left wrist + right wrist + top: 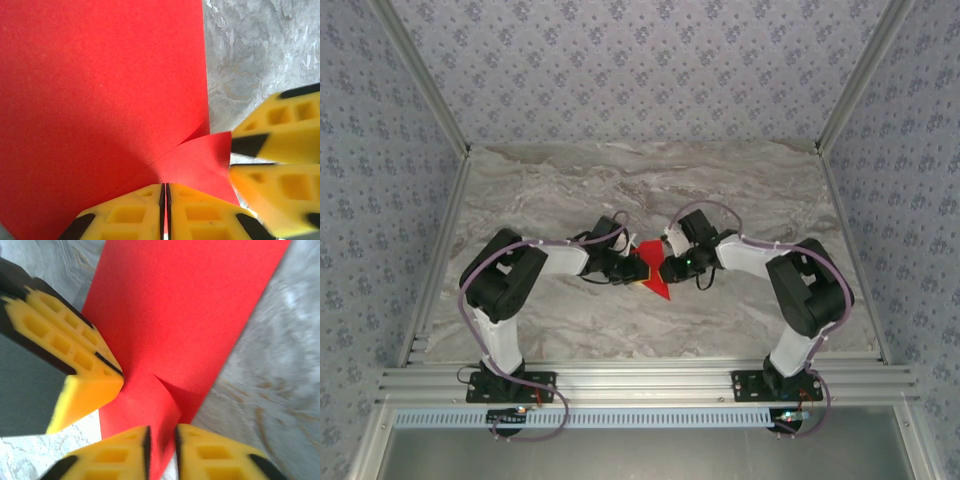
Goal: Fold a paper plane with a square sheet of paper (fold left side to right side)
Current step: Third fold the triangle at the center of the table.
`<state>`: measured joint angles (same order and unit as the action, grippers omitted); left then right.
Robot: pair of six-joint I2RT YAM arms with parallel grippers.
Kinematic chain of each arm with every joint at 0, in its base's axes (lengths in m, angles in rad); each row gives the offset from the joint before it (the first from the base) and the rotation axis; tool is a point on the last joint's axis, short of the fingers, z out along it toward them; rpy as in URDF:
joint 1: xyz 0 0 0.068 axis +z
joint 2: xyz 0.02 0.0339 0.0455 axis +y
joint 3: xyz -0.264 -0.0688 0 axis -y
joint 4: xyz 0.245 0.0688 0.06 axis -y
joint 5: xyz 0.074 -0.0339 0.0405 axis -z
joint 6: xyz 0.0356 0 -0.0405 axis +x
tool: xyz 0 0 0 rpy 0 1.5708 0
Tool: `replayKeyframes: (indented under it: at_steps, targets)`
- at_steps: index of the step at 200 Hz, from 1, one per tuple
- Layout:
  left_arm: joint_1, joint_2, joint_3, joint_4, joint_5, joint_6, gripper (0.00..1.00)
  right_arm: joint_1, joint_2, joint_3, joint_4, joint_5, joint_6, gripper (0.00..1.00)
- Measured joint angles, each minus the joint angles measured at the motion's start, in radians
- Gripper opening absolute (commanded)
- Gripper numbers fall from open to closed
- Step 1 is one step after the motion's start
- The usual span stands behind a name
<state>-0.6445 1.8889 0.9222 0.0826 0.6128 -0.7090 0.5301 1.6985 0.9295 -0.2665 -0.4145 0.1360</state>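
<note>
Table [570, 190] being overlooked from high behind near edge; red sheet [651, 272] mid-table being framed close by opposed wrist cameras, being shared across views.

Black-and-white arms [560, 258], purple cables [461, 298], yellow fingers [130, 215]

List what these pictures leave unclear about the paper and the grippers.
- Fold shape of the red paper: top view, too small, arms cover its sides.
- Its left and top edges: left wrist view, cut off by the frame.
- Whether the right gripper pinches the paper: right wrist view, narrow gap, blurred.

Creased red paper [185, 315] (on marble [282, 390]), right gripper [162, 434] astride — jaws parted
</note>
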Motion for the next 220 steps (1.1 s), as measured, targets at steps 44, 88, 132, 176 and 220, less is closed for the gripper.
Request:
replayKeyframes:
  at_steps: [44, 88, 132, 176, 220]
  targets:
    - [0.001, 0.0, -0.008, 0.018, 0.003, -0.004, 0.11, -0.029, -0.142, 0.023, -0.048, -0.026, 0.016, 0.32]
    - [0.001, -0.001, -0.009, 0.019, 0.003, -0.008, 0.11, 0.032, -0.116, -0.019, -0.048, -0.203, 0.085, 0.27]
    - [0.001, -0.001, -0.01, 0.019, 0.003, -0.008, 0.11, 0.06, -0.01, -0.029, -0.046, -0.249, 0.112, 0.27]
    - [0.001, -0.001, -0.01, 0.019, 0.003, -0.008, 0.11, 0.06, 0.038, -0.029, -0.05, -0.242, 0.112, 0.27]
    - [0.001, -0.001, -0.01, 0.019, 0.002, -0.008, 0.1, 0.06, 0.039, -0.035, -0.048, -0.229, 0.112, 0.27]
